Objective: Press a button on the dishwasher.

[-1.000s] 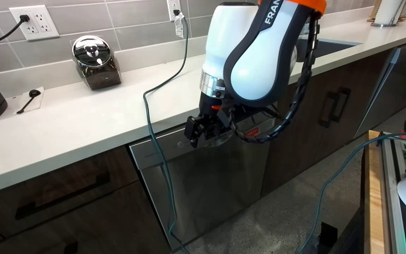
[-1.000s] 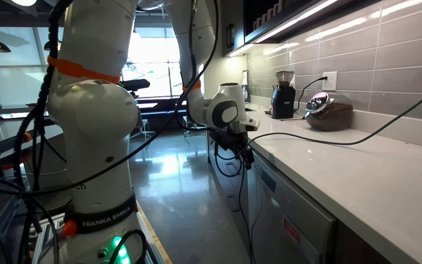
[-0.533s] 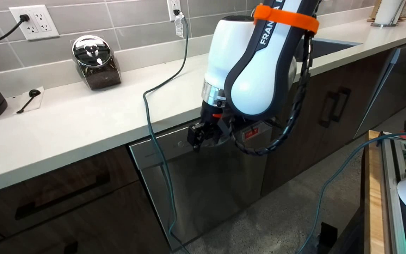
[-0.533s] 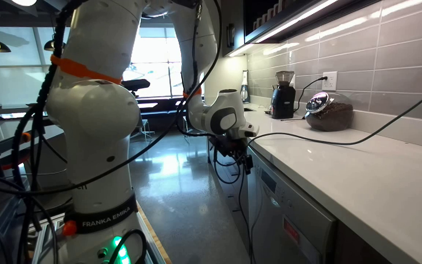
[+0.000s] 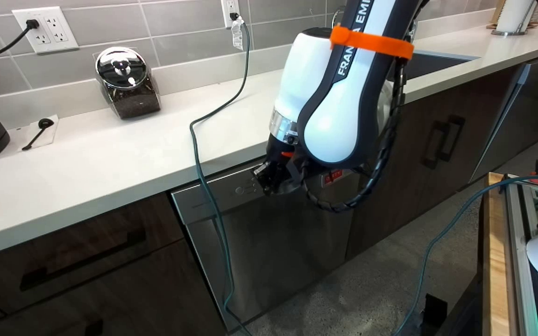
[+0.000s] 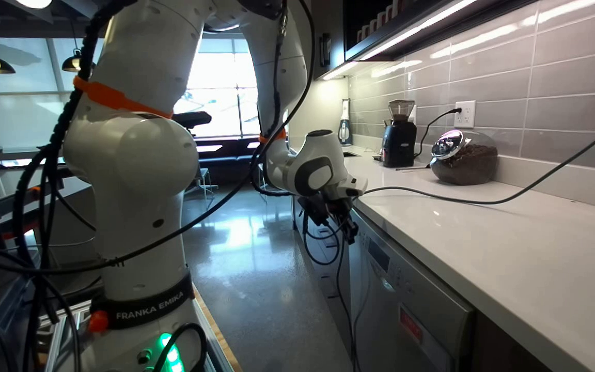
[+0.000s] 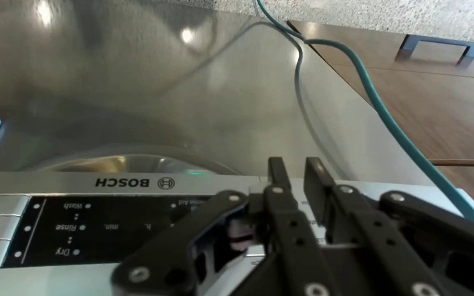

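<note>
Your arm (image 5: pixel 332 133) has dipped since half a second ago, and your gripper (image 7: pixel 296 162) tips over further. Its two fingers (image 7: pixel 278 172) stand a narrow gap apart, in front of the dishwasher (image 5: pixel 287 252) and near the dark display (image 7: pixel 113 242) on its top strip (image 7: pixel 56 183). Whether they touch the dishwasher, you can't quite tell from here. The counter (image 5: pixel 110 154) runs directly above the dishwasher (a teal cable (image 7: pixel 412 152) hangs down in front of it).
</note>
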{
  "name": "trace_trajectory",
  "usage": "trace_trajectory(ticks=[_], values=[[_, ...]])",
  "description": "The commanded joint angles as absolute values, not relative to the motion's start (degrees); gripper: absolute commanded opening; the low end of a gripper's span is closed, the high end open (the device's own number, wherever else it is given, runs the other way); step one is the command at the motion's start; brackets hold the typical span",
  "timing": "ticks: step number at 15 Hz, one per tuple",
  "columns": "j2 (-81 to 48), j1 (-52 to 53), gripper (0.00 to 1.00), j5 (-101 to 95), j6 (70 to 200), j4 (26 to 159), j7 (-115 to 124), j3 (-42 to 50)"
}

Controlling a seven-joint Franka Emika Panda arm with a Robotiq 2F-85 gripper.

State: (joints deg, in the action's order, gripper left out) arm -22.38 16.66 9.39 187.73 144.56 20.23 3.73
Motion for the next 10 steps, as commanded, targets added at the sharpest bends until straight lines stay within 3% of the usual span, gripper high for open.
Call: trace_trajectory(ticks=[1,10], values=[[-24.66,18.92,0.0,13.12,190.7,144.12,19.52,4.88],[-25.61,19.53,0.0,17.48,192.87,143.89,18.61,5.5]])
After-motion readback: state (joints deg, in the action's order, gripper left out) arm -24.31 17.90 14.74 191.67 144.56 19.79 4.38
